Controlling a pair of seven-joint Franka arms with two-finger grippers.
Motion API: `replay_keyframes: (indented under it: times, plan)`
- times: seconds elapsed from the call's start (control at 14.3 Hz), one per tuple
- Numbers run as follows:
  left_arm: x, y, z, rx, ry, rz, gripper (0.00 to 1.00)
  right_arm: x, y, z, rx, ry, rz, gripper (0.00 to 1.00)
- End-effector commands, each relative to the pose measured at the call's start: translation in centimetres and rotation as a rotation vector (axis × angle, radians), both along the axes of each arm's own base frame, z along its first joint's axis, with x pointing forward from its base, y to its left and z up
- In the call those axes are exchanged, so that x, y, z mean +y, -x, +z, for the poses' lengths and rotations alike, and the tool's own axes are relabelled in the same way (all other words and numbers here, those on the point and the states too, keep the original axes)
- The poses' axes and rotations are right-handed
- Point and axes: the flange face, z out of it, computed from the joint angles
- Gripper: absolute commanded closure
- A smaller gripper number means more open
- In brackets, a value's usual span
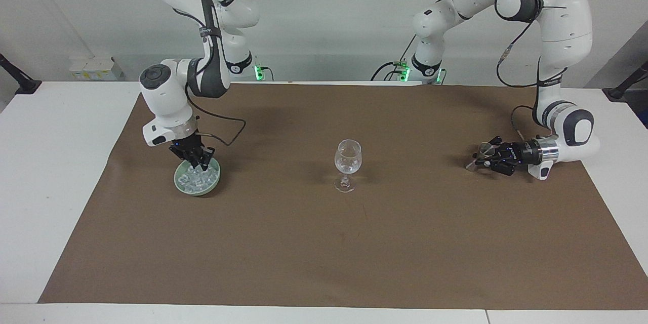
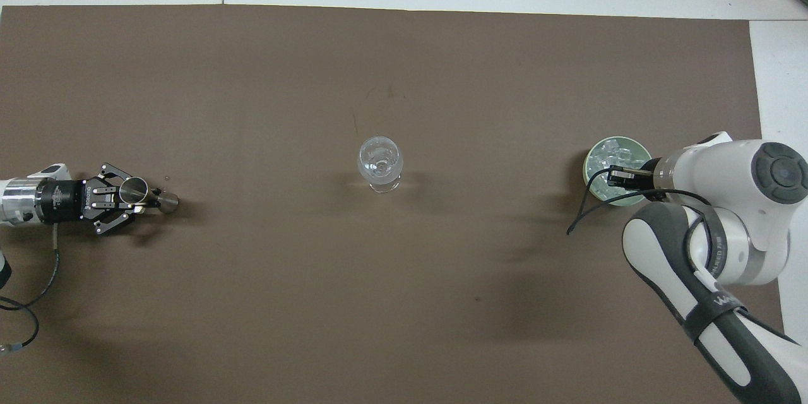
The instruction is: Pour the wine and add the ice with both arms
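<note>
Currently right tool [image 1: 198,163], clenched, dips into green bowl [image 1: 181,182] of ice [image 1: 197,178] at right arm's end of bench; whether it pinches a cube, cannot tell. Left tool [image 1: 481,158] clenched on a small metal cup [image 2: 134,189], low over brown mat. Stemmed glass [image 1: 348,161] stands mid-bench, well apart from both.

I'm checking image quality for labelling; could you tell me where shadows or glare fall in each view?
Facing view: soft shadows on the brown mat beside the wine glass, which glints. Overhead view: diffuse arm shadows on the mat, bright glints on the ice.
</note>
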Motion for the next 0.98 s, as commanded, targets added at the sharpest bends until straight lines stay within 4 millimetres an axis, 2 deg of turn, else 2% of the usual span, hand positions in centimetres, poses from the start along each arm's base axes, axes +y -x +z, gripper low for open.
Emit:
replay_keyframes:
  times: [0.0,0.14,0.35,0.42,0.63,0.84,0.91]
  plan:
    - [0.7,-0.2,-0.3,-0.008,-0.002,-0.021,1.00,-0.4,0.5,1.7,-0.006,-0.007,-0.020,1.00]
    - [0.7,-0.1,-0.3,-0.005,-0.007,-0.027,0.90,-0.4,0.4,3.4,-0.009,-0.009,-0.021,1.00]
    - [0.9,-0.4,0.0,-0.013,-0.025,-0.044,0.69,-0.5,0.4,6.2,-0.024,-0.010,-0.020,1.00]
    - [0.9,-0.4,0.0,-0.013,-0.028,-0.047,0.67,-0.6,0.3,6.9,-0.030,-0.010,-0.021,1.00]
    - [1.1,-0.5,0.2,-0.014,-0.033,-0.047,0.48,-0.7,0.0,8.6,-0.050,-0.009,-0.019,1.00]
    - [1.4,-0.8,0.9,-0.025,-0.055,-0.069,0.36,-0.5,-0.4,10.0,-0.052,-0.010,-0.020,1.00]
    - [1.9,-1.1,1.4,-0.034,-0.088,-0.098,0.36,-0.4,-0.6,10.6,-0.050,-0.010,-0.018,1.00]
